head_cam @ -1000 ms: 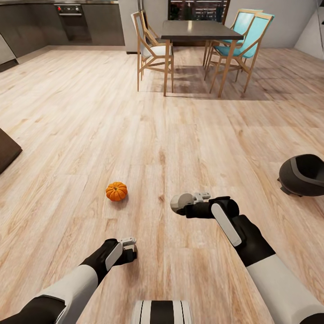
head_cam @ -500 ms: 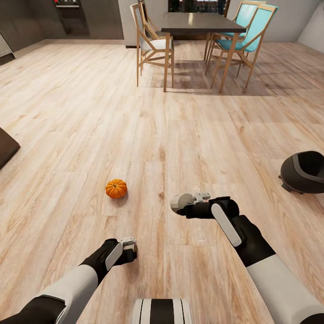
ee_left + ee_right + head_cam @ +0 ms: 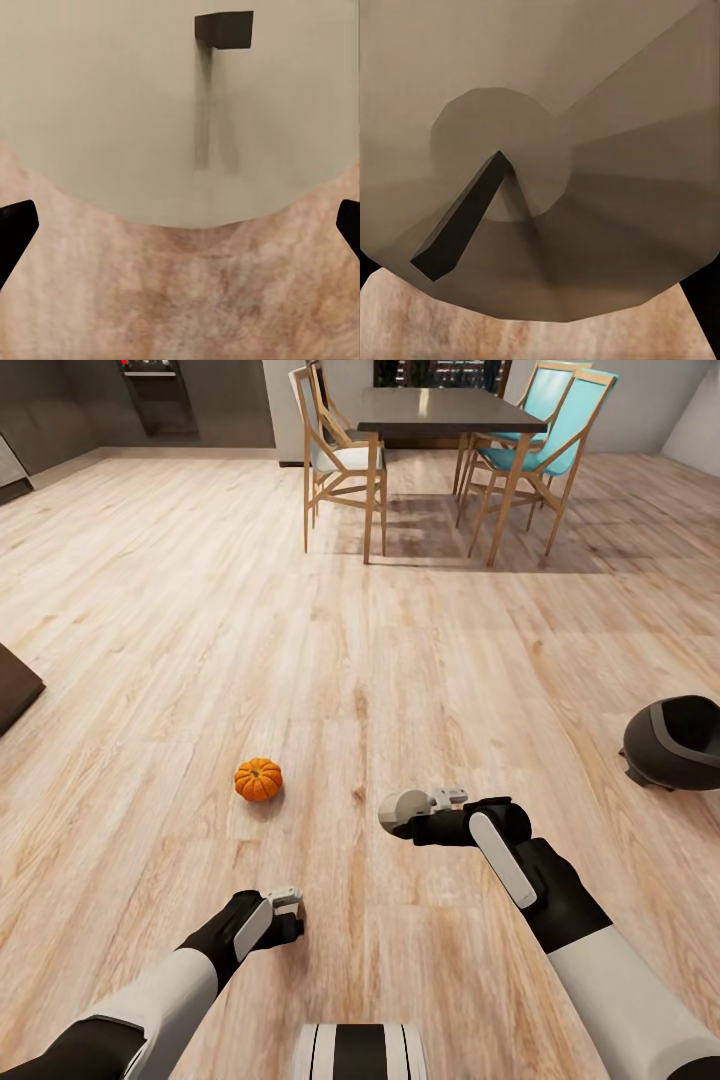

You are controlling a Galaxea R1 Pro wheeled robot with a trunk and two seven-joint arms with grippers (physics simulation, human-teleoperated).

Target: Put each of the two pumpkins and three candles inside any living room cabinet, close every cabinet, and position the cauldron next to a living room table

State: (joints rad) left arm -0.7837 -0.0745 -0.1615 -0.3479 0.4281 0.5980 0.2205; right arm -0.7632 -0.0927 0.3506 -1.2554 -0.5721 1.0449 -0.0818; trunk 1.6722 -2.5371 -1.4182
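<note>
Here, one pumpkin (image 3: pixel 258 779), one cauldron (image 3: pixel 676 743), seemingly two candles (image 3: pixel 540 161)

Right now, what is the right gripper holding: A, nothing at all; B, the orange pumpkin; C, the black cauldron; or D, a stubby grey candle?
D. In the head view the right gripper is closed on a candle, and the right wrist view shows the candle's pale top and dark wick up close, while the pumpkin and the cauldron sit apart on the floor.

Matt ribbed pumpkin (image 3: pixel 258 780) and matt black cauldron (image 3: pixel 676 743) on pale wood-grain floor (image 3: pixel 400 650).
</note>
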